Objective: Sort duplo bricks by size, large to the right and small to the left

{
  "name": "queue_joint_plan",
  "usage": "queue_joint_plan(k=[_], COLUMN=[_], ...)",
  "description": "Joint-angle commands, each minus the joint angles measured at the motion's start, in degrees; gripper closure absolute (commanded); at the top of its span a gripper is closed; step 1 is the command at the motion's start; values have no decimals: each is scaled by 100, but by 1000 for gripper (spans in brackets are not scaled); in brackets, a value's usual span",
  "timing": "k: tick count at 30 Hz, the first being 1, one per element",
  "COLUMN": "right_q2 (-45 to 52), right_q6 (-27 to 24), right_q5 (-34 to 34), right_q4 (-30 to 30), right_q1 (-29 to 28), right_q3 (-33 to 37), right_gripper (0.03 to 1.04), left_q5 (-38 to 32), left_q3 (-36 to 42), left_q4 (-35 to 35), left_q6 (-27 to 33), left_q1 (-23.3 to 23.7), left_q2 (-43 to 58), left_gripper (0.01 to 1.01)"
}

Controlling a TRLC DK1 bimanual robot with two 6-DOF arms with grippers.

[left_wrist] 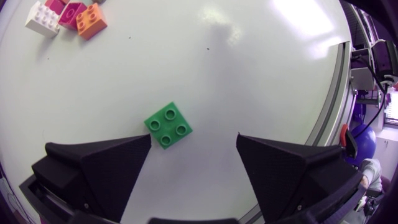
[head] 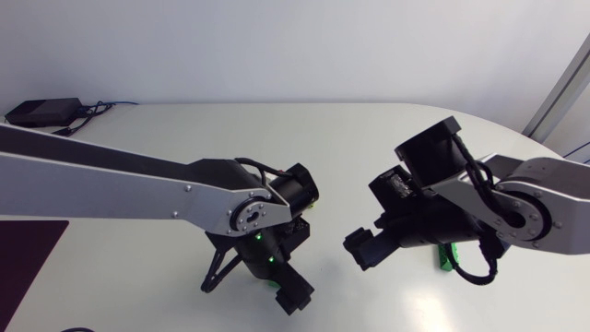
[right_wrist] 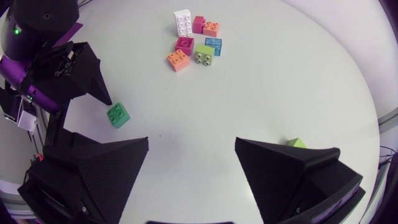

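White table under you; left gripper gapes wide, small green brick just ahead, nearer one finger; centre over it, drop straight, then close; right gripper spread wide, holding nothing.

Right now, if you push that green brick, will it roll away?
Probably not: the green brick is square and lies flat, so it should slide. The table looks smooth, so it may skid easily. It looks like hard plastic, likely stiff and light.
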Motion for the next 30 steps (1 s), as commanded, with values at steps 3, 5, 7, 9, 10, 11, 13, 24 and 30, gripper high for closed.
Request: queue_joint_plan(k=[3, 5, 7, 9, 10, 11, 13, 24, 30], right_q2=[-67, -67, -76, -94, -102, -111, -129, -226, -6], right_q6=[67, 75, 75, 84, 84, 84, 75, 93, 75], right_q5=[23, 23, 23, 14, 14, 14, 14, 23, -12], right_q4=[16, 16, 16, 16, 16, 16, 16, 60, 209], right_q1=[-33, -33, -33, -24, -33, -24, -33, -349, -613], right_q3=[-132, -132, -132, -150, -159, -159, -176, -185, 140], right_gripper=[64, 64, 64, 64, 64, 67, 67, 67, 87], left_q5=[-22, -22, -22, -22, -22, -13, -13, 75, 92], left_q3=[85, 208, 296, 375, 410, 445, 498, 735, 691], left_q4=[-258, -381, -451, -521, -548, -556, -556, -530, -354], left_q6=[82, 91, 99, 99, 108, 117, 126, 99, 82], left_q1=[133, 142, 124, 124, 133, 151, 186, 318, 388], left_q2=[258, 372, 486, 583, 618, 627, 618, 759, 794], left_gripper=[110, 157, 236, 311, 334, 359, 400, 436, 754])
